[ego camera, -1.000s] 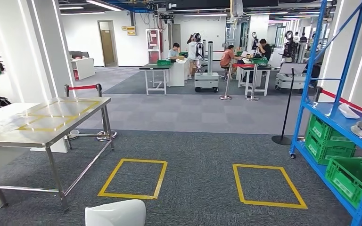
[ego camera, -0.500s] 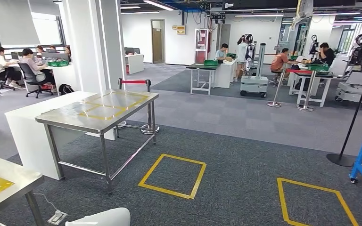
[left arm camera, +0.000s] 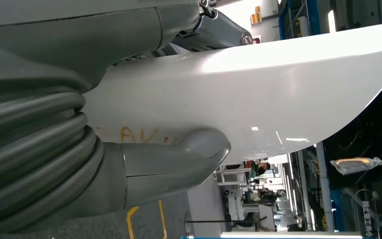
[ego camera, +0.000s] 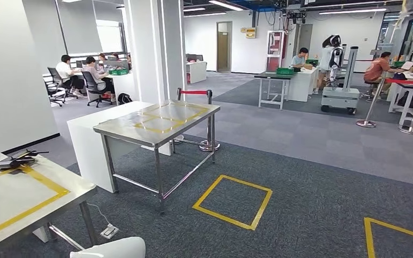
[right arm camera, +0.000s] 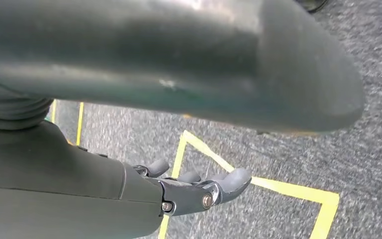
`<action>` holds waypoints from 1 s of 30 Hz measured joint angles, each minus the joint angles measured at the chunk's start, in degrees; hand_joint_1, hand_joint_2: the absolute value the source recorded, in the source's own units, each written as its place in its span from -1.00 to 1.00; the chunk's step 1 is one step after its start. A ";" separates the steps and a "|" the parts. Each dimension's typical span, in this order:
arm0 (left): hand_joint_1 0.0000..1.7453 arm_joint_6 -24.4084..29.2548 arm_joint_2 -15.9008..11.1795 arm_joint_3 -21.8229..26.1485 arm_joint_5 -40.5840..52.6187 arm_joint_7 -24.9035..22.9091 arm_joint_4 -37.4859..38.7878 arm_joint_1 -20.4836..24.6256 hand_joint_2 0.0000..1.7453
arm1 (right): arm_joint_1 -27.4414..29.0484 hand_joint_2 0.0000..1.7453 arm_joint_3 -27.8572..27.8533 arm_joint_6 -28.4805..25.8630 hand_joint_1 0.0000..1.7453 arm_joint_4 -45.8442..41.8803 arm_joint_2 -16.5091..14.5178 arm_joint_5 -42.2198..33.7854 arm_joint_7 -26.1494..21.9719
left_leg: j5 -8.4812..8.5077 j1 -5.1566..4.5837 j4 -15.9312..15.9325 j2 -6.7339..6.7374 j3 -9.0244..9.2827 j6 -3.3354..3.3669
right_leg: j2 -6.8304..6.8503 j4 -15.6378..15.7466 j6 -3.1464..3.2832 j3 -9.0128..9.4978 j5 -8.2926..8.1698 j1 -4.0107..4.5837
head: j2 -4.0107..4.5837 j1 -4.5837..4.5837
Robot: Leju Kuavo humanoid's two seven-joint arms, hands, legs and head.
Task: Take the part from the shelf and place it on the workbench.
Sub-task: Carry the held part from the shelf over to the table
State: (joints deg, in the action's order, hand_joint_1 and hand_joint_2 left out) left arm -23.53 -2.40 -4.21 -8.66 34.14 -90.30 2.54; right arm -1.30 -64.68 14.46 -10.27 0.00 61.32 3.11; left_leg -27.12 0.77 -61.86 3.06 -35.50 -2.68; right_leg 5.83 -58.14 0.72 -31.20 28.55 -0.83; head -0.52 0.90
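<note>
The head view looks from high on the robot, forward and down across grey carpet, with a steel table (ego camera: 158, 122) ahead to the left and a yellow square (ego camera: 233, 201) on the floor nearer in. At its lower edge shows the white part (ego camera: 110, 248). The left wrist view sits close behind the left hand (left arm camera: 129, 164) and turned, the same part (left arm camera: 258, 94) right before the lens. The right wrist view looks down past the right hand (right arm camera: 189, 189) at carpet and yellow tape (right arm camera: 258, 184), perhaps one of the head view's squares.
</note>
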 joint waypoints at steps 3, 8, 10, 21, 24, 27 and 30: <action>1.00 0.02 0.79 -0.77 0.30 -0.36 1.26 1.27 1.00 | -0.33 -1.00 -0.60 -0.55 -1.00 0.02 -0.59 -0.59 0.21 | 0.87 -0.24 2.84 0.62 1.41 1.58 | 1.86 -0.31 -1.00 0.43 0.54 0.42 | 0.00 0.09; 1.00 0.25 1.48 -1.15 -0.39 -1.48 2.59 3.73 1.00 | -0.98 -1.00 -0.61 -0.20 -1.00 0.02 -0.96 -0.03 -1.22 | 1.53 0.05 3.19 -2.77 1.11 3.36 | -3.63 -7.07 -2.37 -2.32 4.78 -0.31 | 0.00 0.28; 1.00 0.28 1.60 -1.45 -0.52 -2.12 2.69 4.24 1.00 | -0.68 -1.00 -0.61 -0.06 -1.00 0.02 -0.98 0.36 -1.98 | 1.63 -0.03 3.12 -4.37 0.88 3.62 | -5.35 -14.52 -2.40 -6.16 7.71 -0.23 | -0.01 0.34; 1.00 0.48 0.52 -1.62 -0.45 -0.72 3.97 4.57 1.00 | -0.67 -1.00 -0.62 -0.04 -1.00 0.02 -0.60 0.36 -2.99 | 2.06 -0.05 2.61 -10.49 -0.57 0.94 | -8.18 -0.16 -0.08 -0.43 -0.47 0.08 | 0.00 0.29; 1.00 0.37 0.37 -1.91 -0.26 -0.33 4.84 4.96 1.00 | -0.36 -1.00 -1.15 -0.78 -1.00 0.02 -0.66 -0.80 -2.27 | -2.73 -0.32 -5.53 -5.07 -4.42 0.42 | -5.54 0.35 0.81 -0.18 -0.66 0.09 | 0.00 0.03; 1.00 0.36 0.41 -2.30 0.30 -0.68 5.31 4.77 1.00 | -0.09 -1.00 -1.81 -1.22 -1.00 0.02 -0.83 -1.33 -1.66 | -4.55 -0.06 -11.76 -3.52 -6.86 0.01 | -2.86 0.25 0.98 -0.17 -0.45 0.23 | 0.00 0.02; 1.00 0.50 0.41 -2.40 0.69 -1.74 4.75 4.79 1.00 | -0.34 -1.00 -2.07 -1.26 -1.00 0.02 -1.22 -1.44 -1.79 | -0.19 -0.18 -2.56 -0.82 -1.42 0.22 | -0.73 -0.08 0.54 0.13 0.05 0.31 | 0.00 0.01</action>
State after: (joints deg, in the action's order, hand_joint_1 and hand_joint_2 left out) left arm -23.03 -1.99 -6.62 -7.96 32.40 -85.54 7.34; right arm -1.64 -66.75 13.20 -10.25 -1.22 59.88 1.32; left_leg -27.31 0.60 -64.43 2.24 -36.92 -2.46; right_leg 5.11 -58.22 1.26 -31.07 28.60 -0.52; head -0.52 0.91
